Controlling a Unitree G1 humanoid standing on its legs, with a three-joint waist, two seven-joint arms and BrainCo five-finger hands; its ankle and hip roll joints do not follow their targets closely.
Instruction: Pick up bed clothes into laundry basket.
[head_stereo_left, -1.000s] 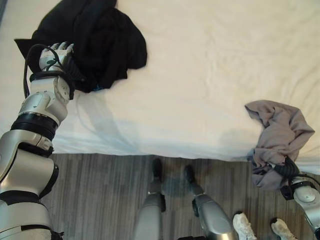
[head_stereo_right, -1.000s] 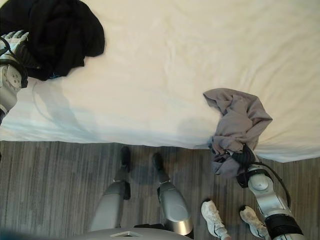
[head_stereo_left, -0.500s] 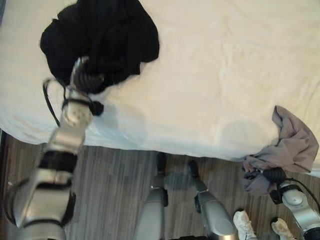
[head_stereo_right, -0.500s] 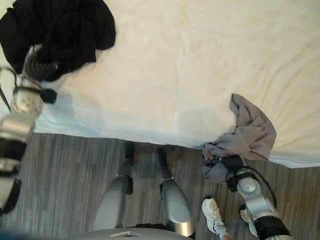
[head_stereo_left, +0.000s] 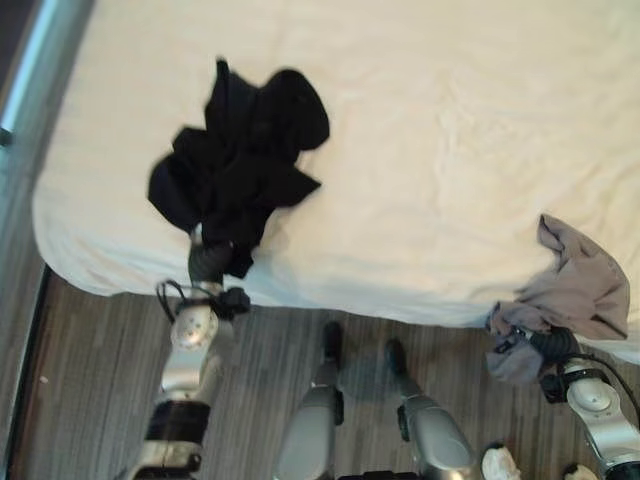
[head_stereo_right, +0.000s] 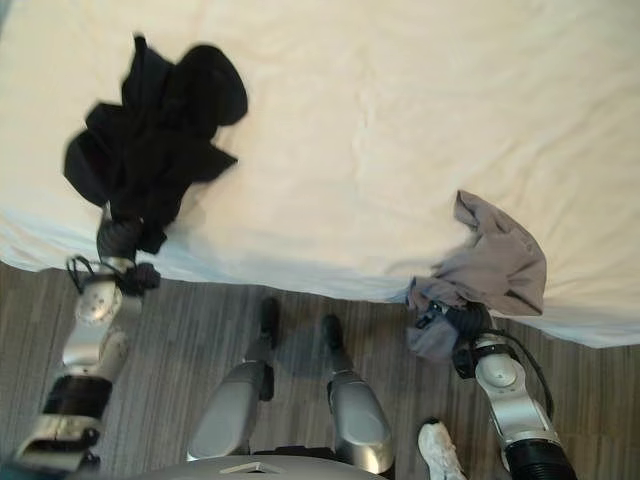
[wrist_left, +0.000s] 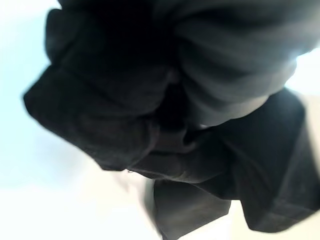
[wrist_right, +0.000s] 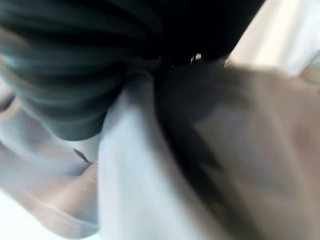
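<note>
- Two garments lie on the bed (head_stereo_left: 420, 150): one black garment (head_stereo_left: 240, 170) near its left front corner, and one grey garment (head_stereo_left: 580, 295) draped over the front edge at the right.
- The left hand (head_stereo_left: 208, 262) sits at the black garment's lower edge, with its fingers in the cloth, gripping it.
- The right hand (head_stereo_left: 548, 345) grips the grey garment's hanging part.
- Wood-grain floor (head_stereo_left: 90, 400) runs along the bed's front.
- Two white shoes show at the bottom edge, cut off.
</note>
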